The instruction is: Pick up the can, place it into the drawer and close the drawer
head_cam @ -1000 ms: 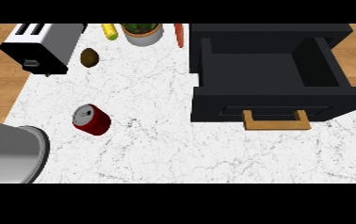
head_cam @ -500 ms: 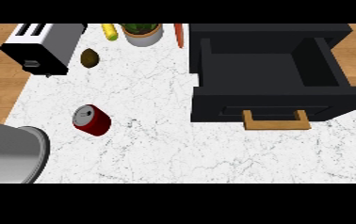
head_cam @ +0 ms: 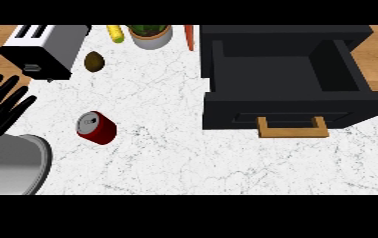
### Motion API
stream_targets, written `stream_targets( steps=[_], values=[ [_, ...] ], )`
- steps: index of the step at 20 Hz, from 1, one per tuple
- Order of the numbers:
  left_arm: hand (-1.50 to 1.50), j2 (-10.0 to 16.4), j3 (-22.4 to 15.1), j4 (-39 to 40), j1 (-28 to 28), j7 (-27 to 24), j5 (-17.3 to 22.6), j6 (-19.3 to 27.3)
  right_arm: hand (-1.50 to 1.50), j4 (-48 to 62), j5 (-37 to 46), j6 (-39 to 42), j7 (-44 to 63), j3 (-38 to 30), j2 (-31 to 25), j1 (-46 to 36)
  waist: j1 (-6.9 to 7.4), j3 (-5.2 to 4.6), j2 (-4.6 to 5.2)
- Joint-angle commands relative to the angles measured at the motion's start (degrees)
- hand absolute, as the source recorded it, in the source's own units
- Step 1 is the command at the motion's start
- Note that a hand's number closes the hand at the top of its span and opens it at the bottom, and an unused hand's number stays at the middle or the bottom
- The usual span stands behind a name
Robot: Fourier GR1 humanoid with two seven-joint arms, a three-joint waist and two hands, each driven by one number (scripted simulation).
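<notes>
Standing on the white counter [head_cam: 184,157] well left of the open drawer [head_cam: 280,113], the red can [head_cam: 96,127] looks light, rigid and slippery, best taken across its round side, while the left hand [head_cam: 13,102], fingers straight and spread, holds nothing.

At the left edge of the frame, the left hand [head_cam: 13,104] is black, with long, thin fingers. Below it, in the lower left corner, is a big, round, smooth, grey object.
</notes>
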Motion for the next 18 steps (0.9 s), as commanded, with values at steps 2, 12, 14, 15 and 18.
stream_targets(
  steps=[2,12,14,15,18],
  values=[
    [-1.50,-2.75,-3.46,7.86,-5.70,-3.76,-6.89,0.59,-1.50,-1.26,-3.33,0.84,4.24,-3.02,-1.53,-0.96,-0.14,-0.10,0.14],
    [-1.50,-6.91,-6.40,15.32,-6.39,-12.11,-17.80,0.03,-1.50,-2.12,-2.92,4.89,3.07,-5.69,2.44,0.21,-0.06,-0.09,0.11],
    [-1.50,-6.29,-5.44,17.40,-2.64,-15.23,-18.50,-3.63,-1.50,-5.23,-3.14,6.04,3.42,-5.67,4.04,2.47,-0.02,-0.10,0.09],
    [-1.50,-6.75,-5.34,19.89,-3.56,-18.09,-20.27,-3.64,-1.50,-1.03,-3.70,9.93,-0.43,-7.75,3.34,4.18,-0.20,-0.09,0.09],
    [-1.50,-7.49,-6.04,22.44,-5.85,-18.88,-22.86,-1.13,-1.50,0.62,-5.59,10.28,0.46,-10.48,2.05,2.48,-0.16,-0.08,0.09]
  ],
)
